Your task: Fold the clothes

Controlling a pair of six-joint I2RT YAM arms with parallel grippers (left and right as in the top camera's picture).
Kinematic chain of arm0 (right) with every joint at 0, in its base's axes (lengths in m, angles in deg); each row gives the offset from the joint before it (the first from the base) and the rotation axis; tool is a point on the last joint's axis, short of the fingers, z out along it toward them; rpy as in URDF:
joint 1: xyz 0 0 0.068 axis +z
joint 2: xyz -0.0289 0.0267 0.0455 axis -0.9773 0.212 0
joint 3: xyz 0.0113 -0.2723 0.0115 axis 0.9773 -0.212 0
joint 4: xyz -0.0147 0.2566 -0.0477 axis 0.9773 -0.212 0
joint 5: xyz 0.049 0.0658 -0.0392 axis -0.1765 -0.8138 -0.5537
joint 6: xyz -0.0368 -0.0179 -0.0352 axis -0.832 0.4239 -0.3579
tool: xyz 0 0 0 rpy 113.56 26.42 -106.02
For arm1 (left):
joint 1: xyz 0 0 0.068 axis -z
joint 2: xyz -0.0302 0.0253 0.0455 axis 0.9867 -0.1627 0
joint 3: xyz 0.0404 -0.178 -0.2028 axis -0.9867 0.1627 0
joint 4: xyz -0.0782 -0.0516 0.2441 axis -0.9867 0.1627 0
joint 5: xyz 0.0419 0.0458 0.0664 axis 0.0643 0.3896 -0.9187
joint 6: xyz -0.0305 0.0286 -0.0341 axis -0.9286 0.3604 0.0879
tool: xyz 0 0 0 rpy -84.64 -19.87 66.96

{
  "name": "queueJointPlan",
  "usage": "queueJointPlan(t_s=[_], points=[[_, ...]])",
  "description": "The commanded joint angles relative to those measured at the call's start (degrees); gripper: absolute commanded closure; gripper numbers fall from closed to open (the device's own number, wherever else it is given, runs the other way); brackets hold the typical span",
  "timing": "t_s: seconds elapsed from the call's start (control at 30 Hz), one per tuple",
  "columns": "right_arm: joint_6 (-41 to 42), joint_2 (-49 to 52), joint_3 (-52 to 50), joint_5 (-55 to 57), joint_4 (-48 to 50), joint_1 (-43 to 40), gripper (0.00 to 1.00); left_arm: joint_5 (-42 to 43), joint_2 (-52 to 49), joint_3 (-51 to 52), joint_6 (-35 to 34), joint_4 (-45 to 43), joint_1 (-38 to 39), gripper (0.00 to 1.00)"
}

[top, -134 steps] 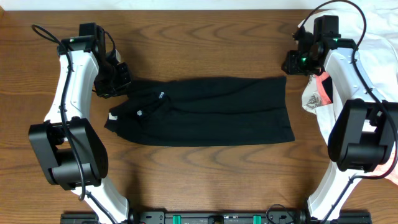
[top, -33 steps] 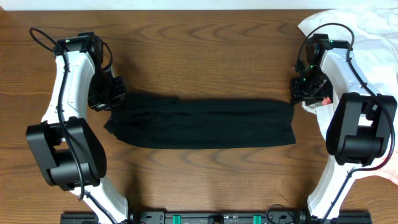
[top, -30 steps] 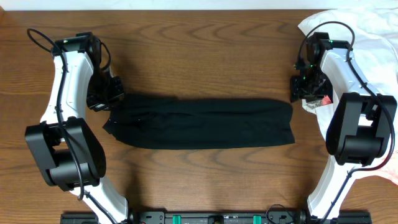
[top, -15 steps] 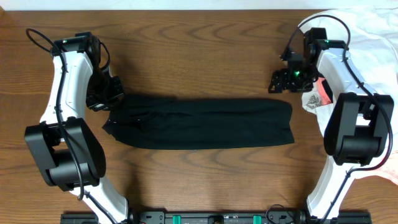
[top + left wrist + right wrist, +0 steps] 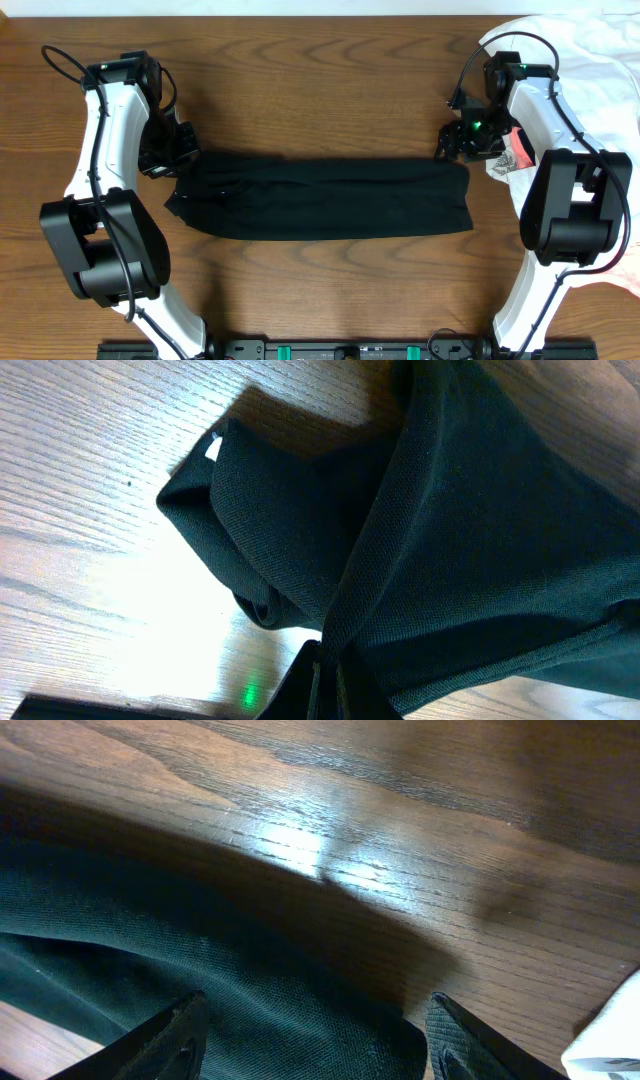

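The black garment (image 5: 330, 197) lies as a long folded band across the middle of the table. My left gripper (image 5: 178, 160) is at its upper left corner, shut on a fold of the black fabric (image 5: 400, 560); the pinch shows at the bottom of the left wrist view (image 5: 325, 665). My right gripper (image 5: 455, 140) hovers at the garment's upper right corner, jaws wide open and empty. In the right wrist view its fingers (image 5: 315, 1030) straddle the black cloth's edge (image 5: 200, 960).
A large white garment (image 5: 600, 60) lies at the right edge of the table, with a coral-pink piece (image 5: 520, 150) beside the right arm. A white corner (image 5: 610, 1030) shows in the right wrist view. Bare wood (image 5: 320, 80) lies behind the black garment.
The top half of the garment was folded down, narrowing it into a band. The right gripper released the corner, lifted away, and has now come back down to the upper right corner. The left has moved a little toward the front of the table.
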Motion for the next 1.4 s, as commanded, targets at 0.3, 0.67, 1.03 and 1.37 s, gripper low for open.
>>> queueJointPlan(t_s=[0.3, 0.67, 1.03, 1.37], points=[[-0.85, 0.20, -4.00, 0.72, 3.08, 2.62, 0.47, -1.09, -0.44, 0.35, -0.57, 0.13, -0.37, 0.94], [-0.55, 0.17, -4.04, 1.55, 4.46, 2.73, 0.98, -1.09, -0.44, 0.35, -0.57, 0.13, -0.37, 0.94], [6.21, -0.17, -3.69, 6.34, 11.89, 1.22, 0.99, -0.44, -0.44, 0.35, -0.59, -3.39, -0.37, 0.94], [6.29, -0.37, 1.18, 4.09, 17.22, 1.03, 0.98, 6.54, -0.44, 0.35, -1.14, -11.72, -0.37, 0.94]])
